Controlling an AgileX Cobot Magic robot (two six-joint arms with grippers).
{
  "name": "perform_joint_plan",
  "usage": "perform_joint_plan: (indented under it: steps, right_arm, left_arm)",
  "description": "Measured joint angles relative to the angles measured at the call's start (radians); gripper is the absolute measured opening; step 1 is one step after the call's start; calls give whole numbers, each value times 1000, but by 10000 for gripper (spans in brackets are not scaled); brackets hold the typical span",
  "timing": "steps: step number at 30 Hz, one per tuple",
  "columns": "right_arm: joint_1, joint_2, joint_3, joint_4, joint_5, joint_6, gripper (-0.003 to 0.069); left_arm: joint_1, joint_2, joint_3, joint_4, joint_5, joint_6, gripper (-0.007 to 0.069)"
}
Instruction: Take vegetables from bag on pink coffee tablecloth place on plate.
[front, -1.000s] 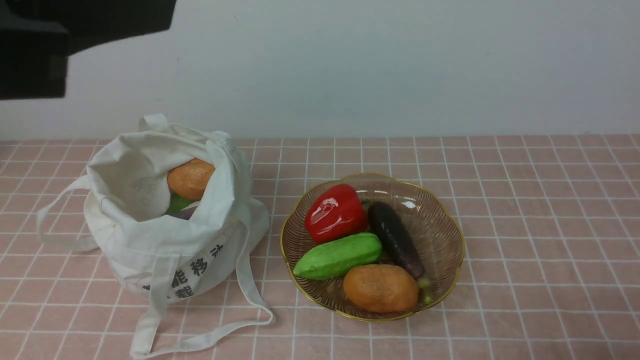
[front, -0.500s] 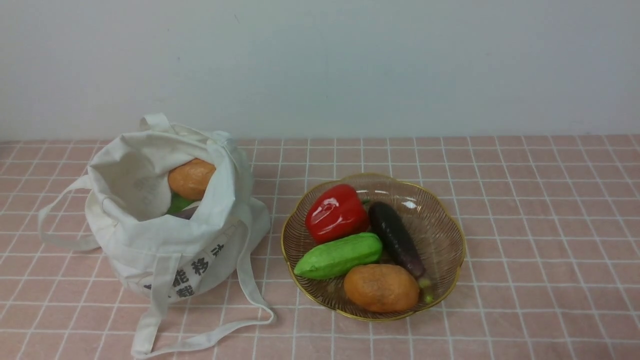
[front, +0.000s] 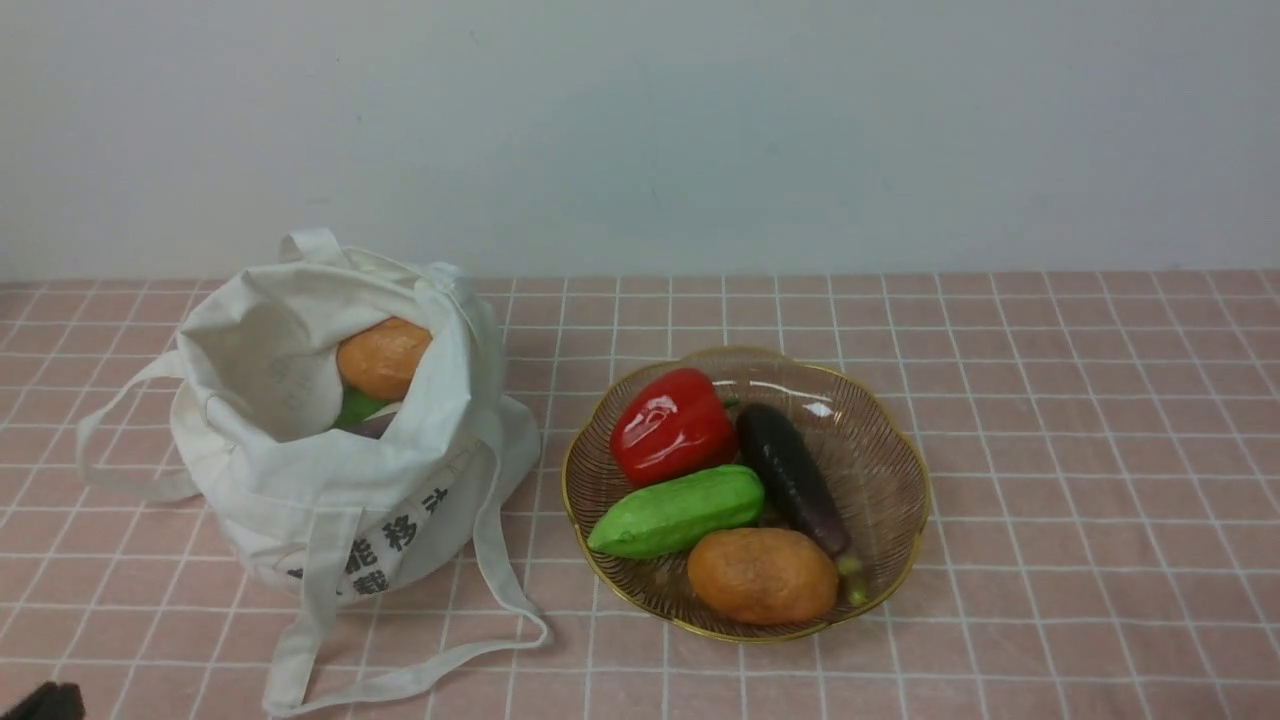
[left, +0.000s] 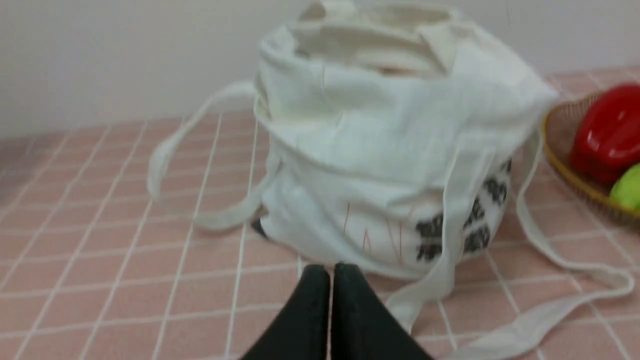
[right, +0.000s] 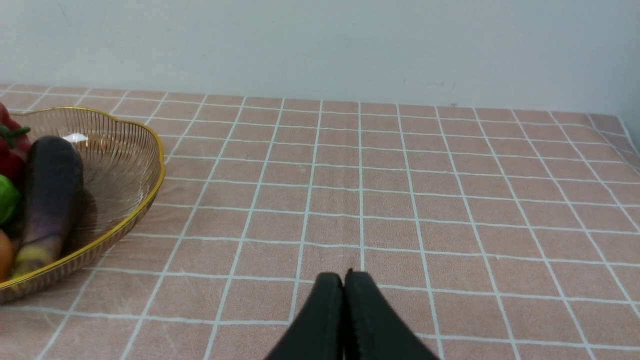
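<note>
The white bag (front: 330, 470) stands open on the pink coffee tablecloth (front: 1050, 480) at the left, with an orange potato (front: 382, 356) and bits of green and purple showing inside. To its right the gold-rimmed plate (front: 885, 440) holds a red pepper (front: 672, 425), a green gourd (front: 676, 512), a dark eggplant (front: 790, 475) and a potato (front: 762, 576). My left gripper (left: 331, 270) is shut and empty, low over the cloth just in front of the bag (left: 390, 160). My right gripper (right: 344, 278) is shut and empty over bare cloth, to the right of the plate (right: 145, 195).
The bag's long strap handles (front: 500, 610) trail across the cloth toward the front edge and out to the left (front: 110, 470). A pale wall (front: 700, 130) closes off the back of the table. A dark bit of my left arm (front: 40, 702) shows at the front left corner.
The dark arm that filled the upper left corner a second ago has left that spot; a dark tip now shows at the bottom left. Bag, plate and vegetables have not moved.
</note>
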Motion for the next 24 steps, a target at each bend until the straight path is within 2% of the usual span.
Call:
perform_joint_plan:
  steps: [24]
  right_arm:
    - [0,0,0,0,0,-1,-12]
  left_arm:
    - [0,-1,11,-4,40,-2,-5]
